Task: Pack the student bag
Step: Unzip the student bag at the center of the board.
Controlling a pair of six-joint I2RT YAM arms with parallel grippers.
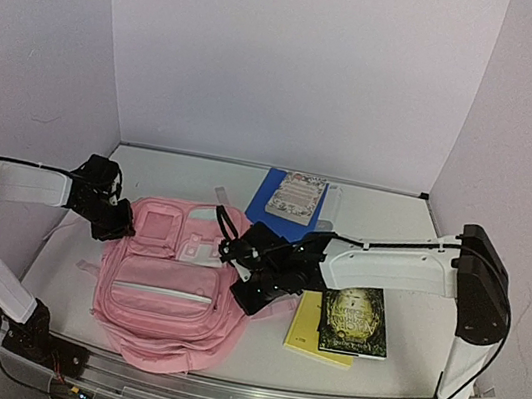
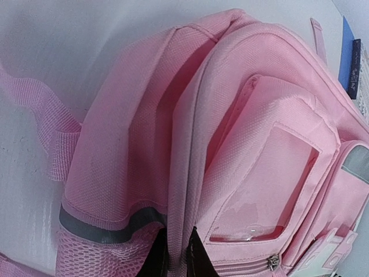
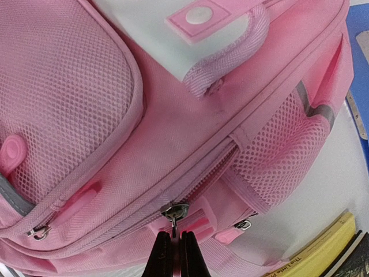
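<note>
We see the student bag (image 1: 166, 290), soft pink fabric, lying flat on the table beneath both hands. Our right gripper (image 3: 174, 236) has its fingers pressed together on a small metal zip pull (image 3: 174, 214) just ahead of its tips. Our left gripper (image 2: 177, 248) pinches a fabric seam on the bag's opposite side.

We judge the bag light and limp, likely to bunch or slide when tugged. One hand should anchor the cloth while the other draws the slippery pull.

The white table (image 1: 381, 238) looks smooth. Just outside the right hand lie a yellow book (image 1: 304, 332) and a dark green book (image 1: 355, 320). Beyond it, a patterned book (image 1: 297, 196) rests on a blue folder (image 1: 265, 194). Pale walls enclose three sides.
</note>
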